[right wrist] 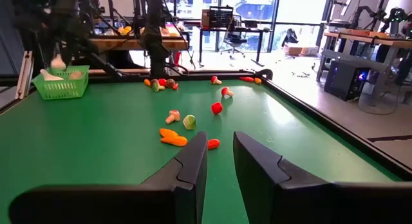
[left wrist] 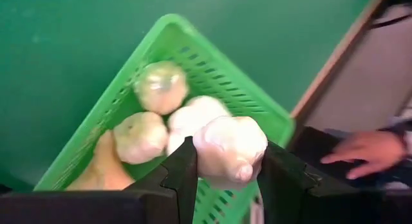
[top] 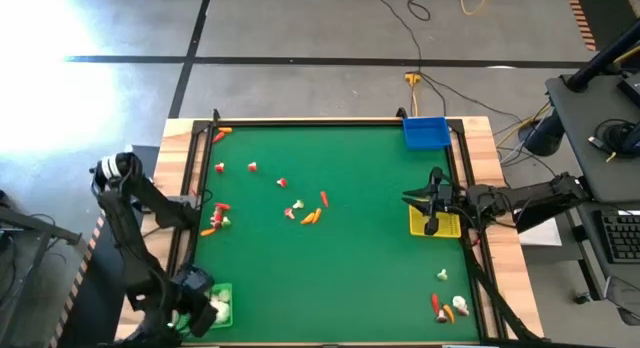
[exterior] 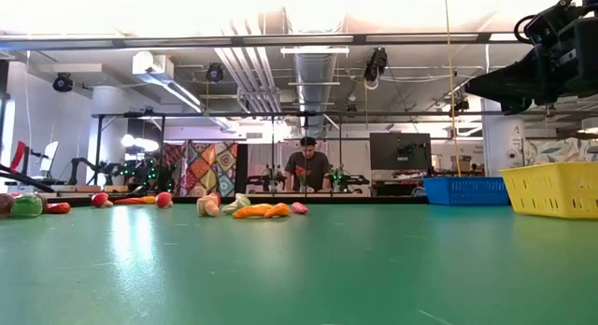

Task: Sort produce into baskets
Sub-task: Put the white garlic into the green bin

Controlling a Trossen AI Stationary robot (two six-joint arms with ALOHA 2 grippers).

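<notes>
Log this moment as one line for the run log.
left gripper: shut on garlic bulb, above green basket | right gripper: open, empty, over yellow basket | loose produce: mid-table

Your robot's two slim, dark, jointed arms, the left arm (top: 130,228) and the right arm (top: 530,196), look matt black throughout. The left gripper (left wrist: 222,179) ends in two chunky black fingers (left wrist: 177,179) with angular, stepped inner faces; the right gripper (right wrist: 220,163) has the same blunt, notched black fingers (right wrist: 193,163). A whitish fitting (top: 112,168) sits on the left arm's upper joint.
</notes>
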